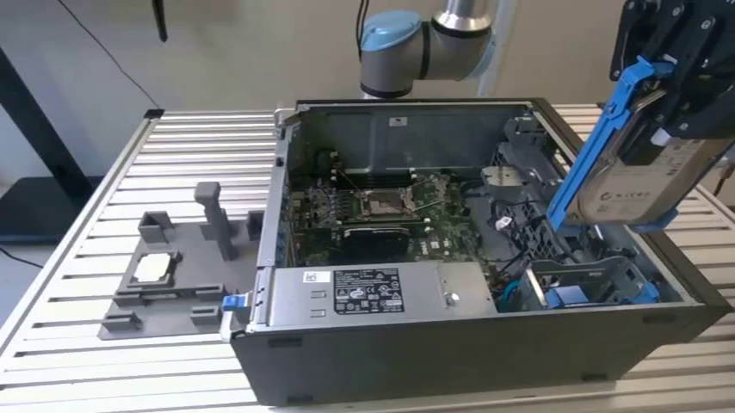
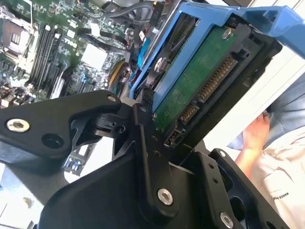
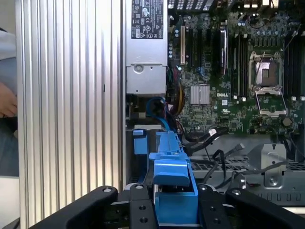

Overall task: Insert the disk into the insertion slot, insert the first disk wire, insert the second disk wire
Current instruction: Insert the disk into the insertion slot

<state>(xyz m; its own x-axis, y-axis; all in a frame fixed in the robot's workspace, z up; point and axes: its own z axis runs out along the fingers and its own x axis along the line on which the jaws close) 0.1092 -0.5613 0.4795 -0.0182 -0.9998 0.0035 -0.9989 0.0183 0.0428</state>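
An open case (image 1: 460,361) is lying on the slatted desk (image 1: 69,344). The power supply (image 1: 367,297) is sitting along the case's near edge. At 4 o'clock in the exterior view, the slot (image 1: 586,288) is facing upward between blue tabs, with the disk (image 1: 629,176) not yet in it. At 2 o'clock the hand (image 1: 670,103) is clamping the disk's upper end, so the disk is hanging tilted above the slot. The motherboard (image 1: 379,206) is lying farther in, and the arm (image 1: 414,43) is standing beyond it at 12 o'clock.
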